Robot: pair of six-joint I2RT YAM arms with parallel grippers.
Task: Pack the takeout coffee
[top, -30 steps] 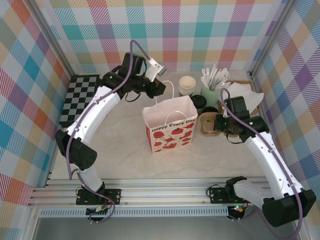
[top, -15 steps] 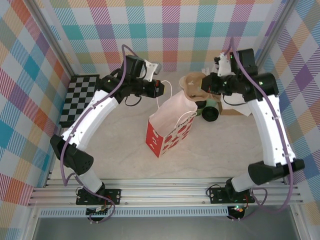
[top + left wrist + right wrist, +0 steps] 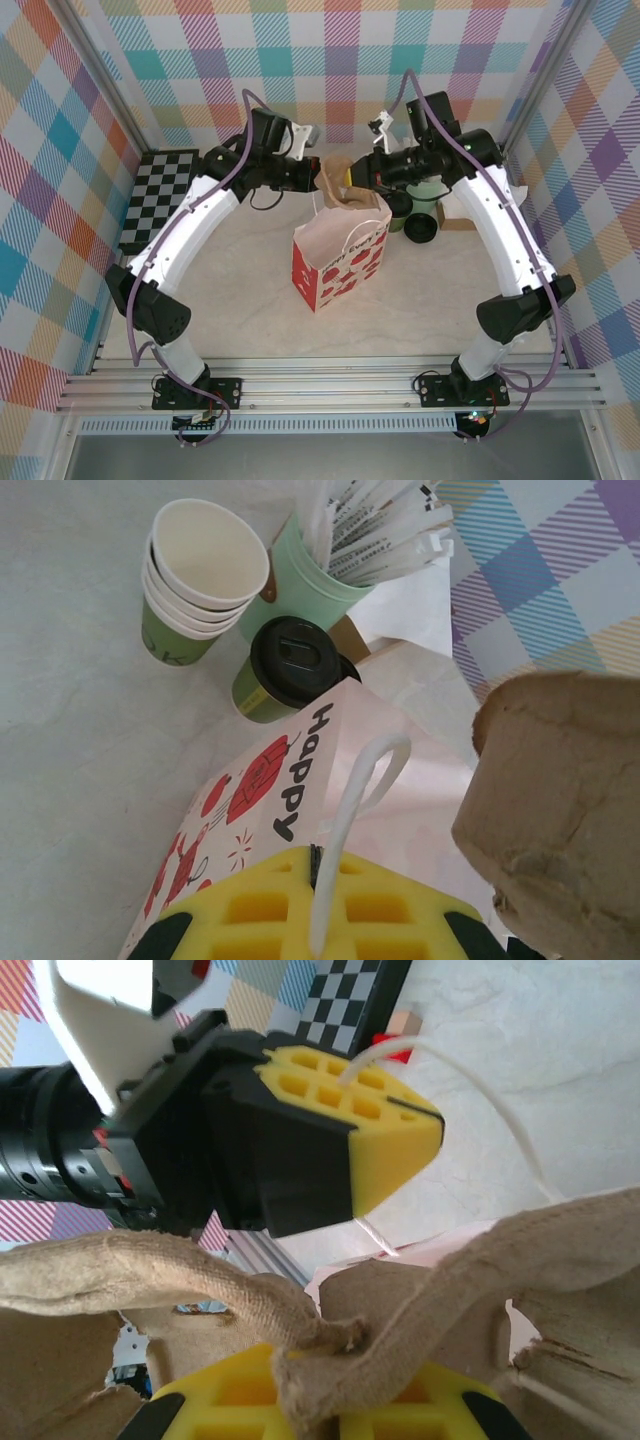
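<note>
Over the open mouth of the strawberry-printed paper bag (image 3: 340,255), which stands on the table (image 3: 250,290) between the two arms, both pincers meet almost nose to nose. The left pincer (image 3: 318,178) is pinched tight on the bag's white handle (image 3: 350,800), the cord running straight between its yellow pads. The right pincer (image 3: 352,176) is clamped on a rough brown cardboard carrier (image 3: 560,800), holding it above the bag's rim, just beside the left pincer. The takeout coffee cups sit on the table behind and to the right of the bag. One (image 3: 420,228) shows its black lid in the open, and the other (image 3: 399,205) is partly covered from above by the right arm and the carrier. From the left wrist, one lidded cup stands just beyond the bag's back edge, so the bag wall lies between it and the carrier. Close behind the cups are a stack of lidless cups (image 3: 195,580) and a pale green holder (image 3: 310,580) of white sticks. A checkered board (image 3: 160,195) lies well apart at the far left.
</note>
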